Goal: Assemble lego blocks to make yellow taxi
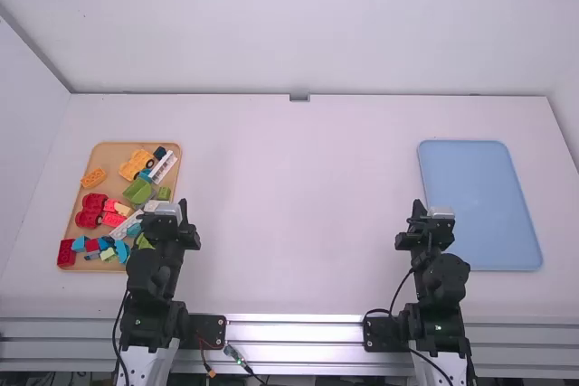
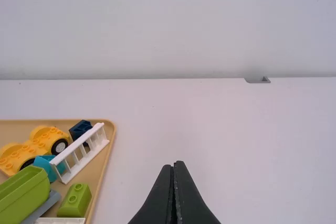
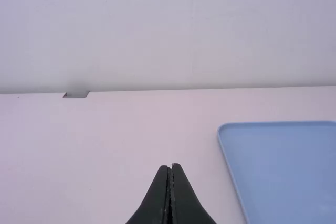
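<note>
My left gripper (image 1: pixel 184 210) hangs by the right edge of the tan tray (image 1: pixel 191 153); in the left wrist view this gripper (image 2: pixel 174 164) is shut with nothing between its fingers. The yellow wheeled base (image 1: pixel 136 165) lies at the tray's far end, and an orange-yellow brick (image 1: pixel 93 178) lies near its left side. In the left wrist view the yellow wheeled base (image 2: pixel 34 148) touches a light blue piece (image 2: pixel 46 167). My right gripper (image 1: pixel 419 208) is left of the blue tray (image 1: pixel 484 196); in the right wrist view this gripper (image 3: pixel 171 166) is shut and holds nothing.
Red bricks (image 1: pixel 90 211), a green bucket piece (image 1: pixel 138 191), a white railing piece (image 1: pixel 163 167) and several blue, green and grey pieces crowd the tan tray. Bare white table (image 1: pixel 298 214) lies between the arms. A wall (image 1: pixel 298 24) rises behind the table's far edge.
</note>
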Motion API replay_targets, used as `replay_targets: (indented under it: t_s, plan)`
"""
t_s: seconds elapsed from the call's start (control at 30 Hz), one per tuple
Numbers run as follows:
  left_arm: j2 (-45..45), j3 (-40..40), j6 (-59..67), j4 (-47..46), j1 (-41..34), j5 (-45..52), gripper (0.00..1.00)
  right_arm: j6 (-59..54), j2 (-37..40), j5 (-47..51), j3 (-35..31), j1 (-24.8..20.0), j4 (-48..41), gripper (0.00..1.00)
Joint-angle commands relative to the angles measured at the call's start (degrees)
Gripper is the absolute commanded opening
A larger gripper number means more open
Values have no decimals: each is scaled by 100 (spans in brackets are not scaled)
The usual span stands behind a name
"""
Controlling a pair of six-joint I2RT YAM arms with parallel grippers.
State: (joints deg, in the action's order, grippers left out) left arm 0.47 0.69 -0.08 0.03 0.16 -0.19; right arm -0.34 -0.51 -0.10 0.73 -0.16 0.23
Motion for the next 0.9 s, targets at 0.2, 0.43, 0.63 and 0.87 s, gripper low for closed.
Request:
replay_targets:
  t_s: [0.2,0.43,0.63,0.87]
  plan:
    - [89,76,14,-20,-6,-22,2,-31,-63,-8,55,2,-4,2]
    - [546,465,105,-185,-19,-109,7,-154,-468,-59,427,9,-144,7]
    - [1165,939,160,-320,-35,-244,14,-302,-1091,-123,987,50,-352,14]
    - [2112,1682,137,-533,-8,-565,25,-479,-2115,-219,1834,168,-565,25]
